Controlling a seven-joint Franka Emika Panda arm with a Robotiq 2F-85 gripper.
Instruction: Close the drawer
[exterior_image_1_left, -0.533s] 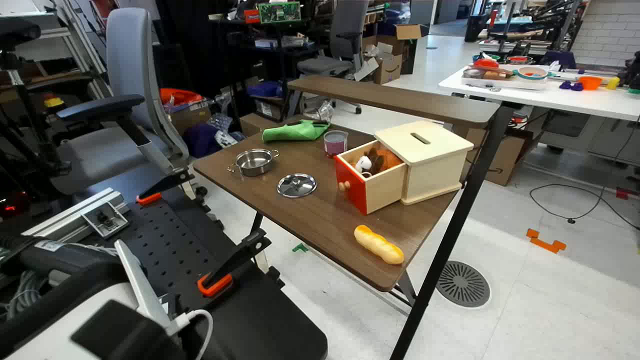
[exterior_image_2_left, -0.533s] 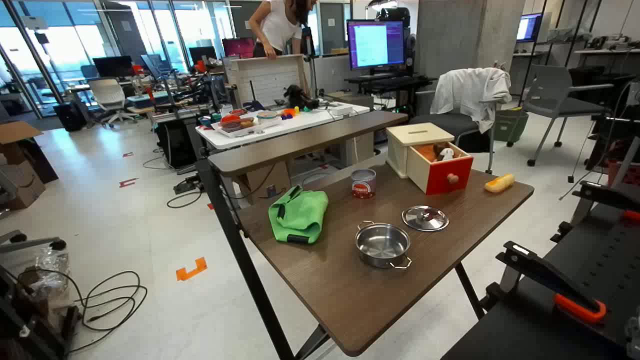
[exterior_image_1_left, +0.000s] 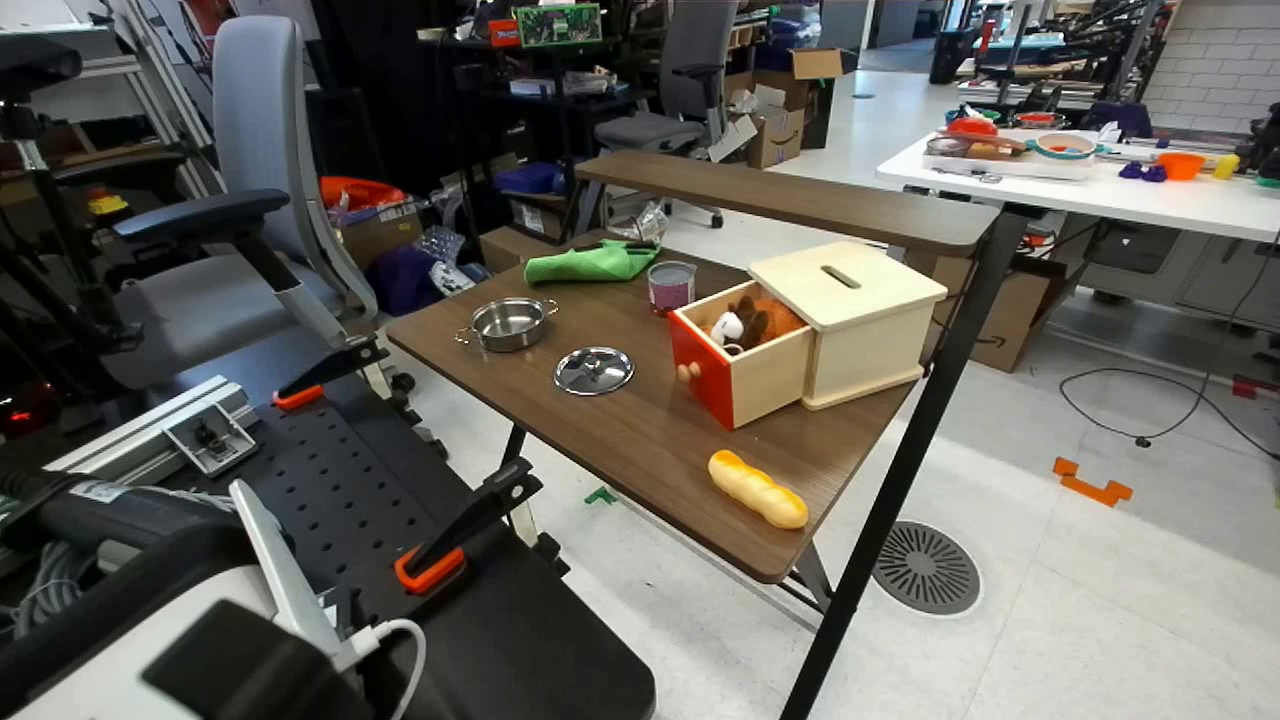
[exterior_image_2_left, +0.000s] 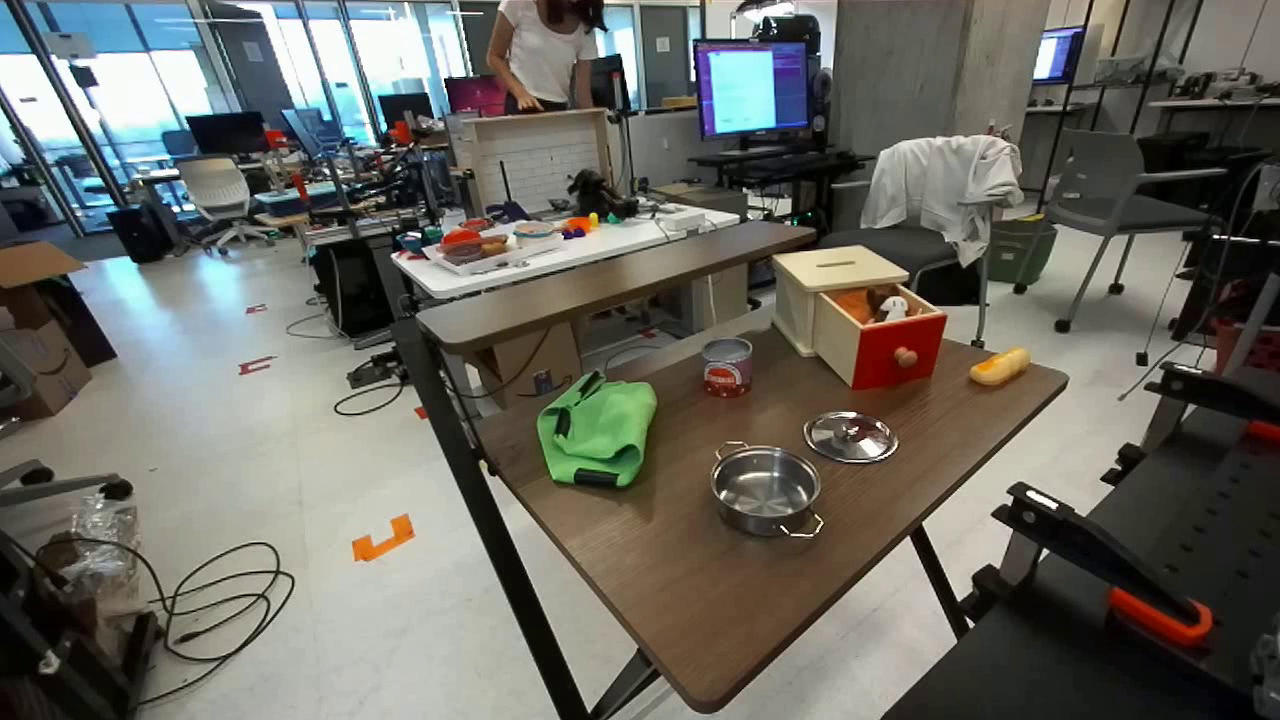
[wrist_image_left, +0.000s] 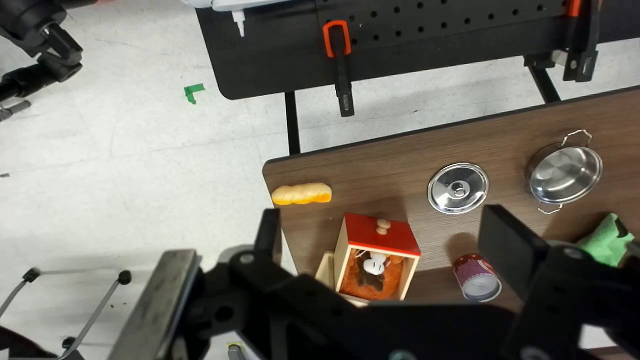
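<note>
The drawer (exterior_image_1_left: 715, 375) juts well out of its pale wooden box (exterior_image_1_left: 870, 345), right of centre in an exterior view, its red front facing the lower left of the frame. A brown and orange plush-looking toy (wrist_image_left: 372, 272) sits inside; I'd guess it slides in too, so long as nothing catches under the box's top. The hand (wrist_image_left: 385, 227), which I can make out only in the wrist view, is spread wide and holds nothing. If it were me, I'd bring it together, come down ahead of the red front and push squarely near the knob (wrist_image_left: 383, 226), toward the bottom of that view, gently, lest the box skid. On the tabletop (exterior_image_1_left: 625, 445), mind the bread-like piece (wrist_image_left: 302, 193) left of that path and the shiny lid (wrist_image_left: 458, 188) right of it.
</note>
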